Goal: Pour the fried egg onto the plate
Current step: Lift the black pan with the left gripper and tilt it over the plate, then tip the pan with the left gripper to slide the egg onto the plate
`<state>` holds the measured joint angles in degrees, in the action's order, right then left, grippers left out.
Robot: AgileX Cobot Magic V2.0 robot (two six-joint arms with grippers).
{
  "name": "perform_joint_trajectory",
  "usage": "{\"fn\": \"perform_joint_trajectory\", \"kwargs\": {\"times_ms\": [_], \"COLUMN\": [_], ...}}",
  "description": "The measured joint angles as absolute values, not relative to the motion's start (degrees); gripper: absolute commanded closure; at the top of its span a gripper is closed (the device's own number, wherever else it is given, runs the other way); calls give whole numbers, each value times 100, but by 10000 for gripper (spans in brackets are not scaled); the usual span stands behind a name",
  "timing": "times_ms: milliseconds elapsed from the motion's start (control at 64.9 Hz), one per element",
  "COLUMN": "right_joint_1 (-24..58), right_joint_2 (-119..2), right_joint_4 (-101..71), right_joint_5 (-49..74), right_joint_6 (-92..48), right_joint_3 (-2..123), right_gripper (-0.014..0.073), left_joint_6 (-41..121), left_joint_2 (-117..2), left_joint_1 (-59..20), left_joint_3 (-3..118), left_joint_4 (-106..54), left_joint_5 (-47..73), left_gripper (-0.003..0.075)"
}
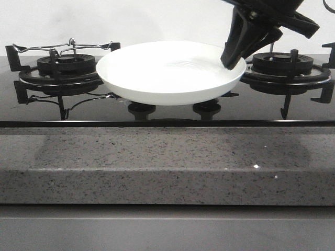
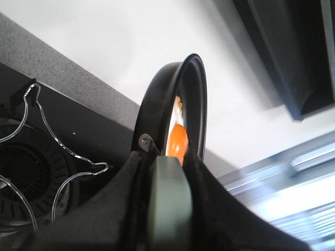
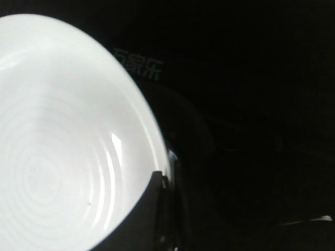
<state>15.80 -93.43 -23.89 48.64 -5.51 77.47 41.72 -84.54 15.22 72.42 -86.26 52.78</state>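
Evidently the right gripper (image 1: pixel 234 61) pinches the rim of the plate (image 1: pixel 167 73), holding it level between the two burners so it can catch the food. Seen by the left wrist camera, the left gripper (image 2: pixel 167 209) is clamped on the handle of the black pan (image 2: pixel 157 99), tipped steeply; the fried egg (image 2: pixel 177 142) lies against its inner wall, not yet out.

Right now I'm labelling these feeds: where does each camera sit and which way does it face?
Front: faces forward over the counter at the plate, held by the right gripper.
Left wrist: looks along the left gripper at the pan and fried egg.
Right wrist: looks down into the plate.
Front and right wrist share the plate.
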Motion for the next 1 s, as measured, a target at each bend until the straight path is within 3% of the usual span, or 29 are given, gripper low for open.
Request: {"fn": "perform_joint_trajectory", "kwargs": {"times_ms": [416,1002], "right_joint_1": [1580,1580], "right_joint_2": [-9343,-9343], "right_joint_4": [-2389,-2389], "right_joint_5": [4864,4864], "right_joint_6": [-551,-551], "right_joint_3": [7747,7747], "right_gripper": [662,662], "left_joint_6": [4341,5090], "left_joint_2": [-7163,-6997], "left_joint_1": [94,-2357], "left_joint_3": [7242,7232], "left_joint_4": [-6629,-4196], "left_joint_5": [4160,2676], "left_gripper": [740,739]}}
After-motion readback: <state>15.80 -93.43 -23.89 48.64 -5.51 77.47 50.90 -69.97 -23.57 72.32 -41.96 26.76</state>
